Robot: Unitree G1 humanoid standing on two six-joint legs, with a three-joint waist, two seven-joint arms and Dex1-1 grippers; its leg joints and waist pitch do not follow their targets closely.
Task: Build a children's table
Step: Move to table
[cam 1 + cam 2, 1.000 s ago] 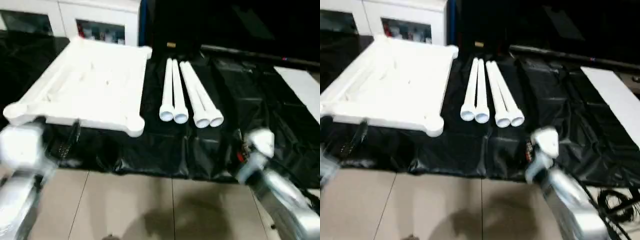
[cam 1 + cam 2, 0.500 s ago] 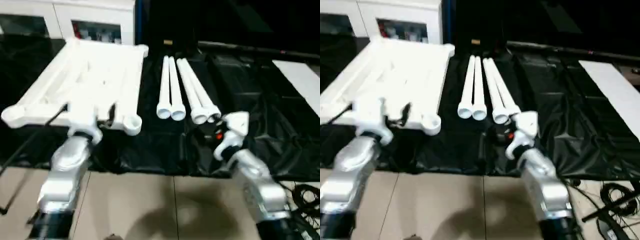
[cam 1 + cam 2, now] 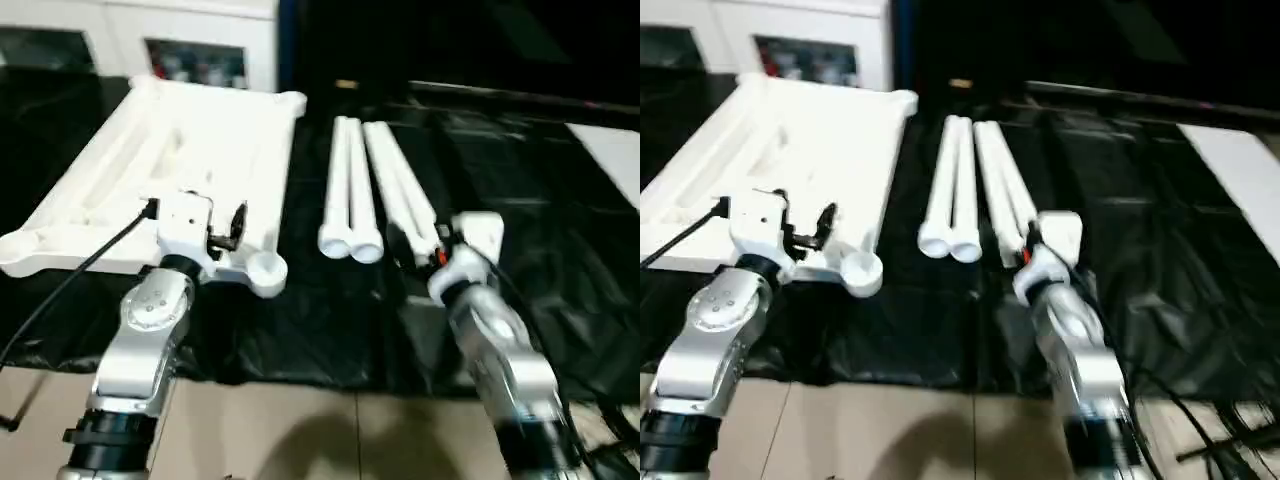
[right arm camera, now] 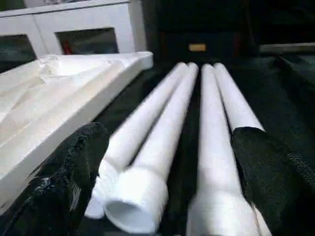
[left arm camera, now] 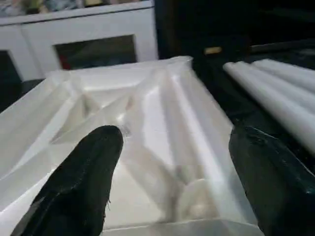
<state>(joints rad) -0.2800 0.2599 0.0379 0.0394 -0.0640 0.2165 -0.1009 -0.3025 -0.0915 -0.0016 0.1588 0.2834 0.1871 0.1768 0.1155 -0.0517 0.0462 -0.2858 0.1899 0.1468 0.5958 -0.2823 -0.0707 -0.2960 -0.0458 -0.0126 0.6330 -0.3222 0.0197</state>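
The four long white tapered plastic legs [image 3: 375,195] are lying side by side on the black sheet [image 3: 520,190], their long axes pointing away from the robot. The right gripper [image 4: 162,182], fingers spread wide and empty, is hovering just before their open near ends, nearer than the left gripper [image 5: 172,182], which is spread over the white ribbed plastic tabletop [image 3: 190,160].

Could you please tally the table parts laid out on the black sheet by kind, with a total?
Table top, ribbed underside facing up: 1
Legs, white tubes lying side by side: 4, in a left pair and a right pair
Total: 5 parts
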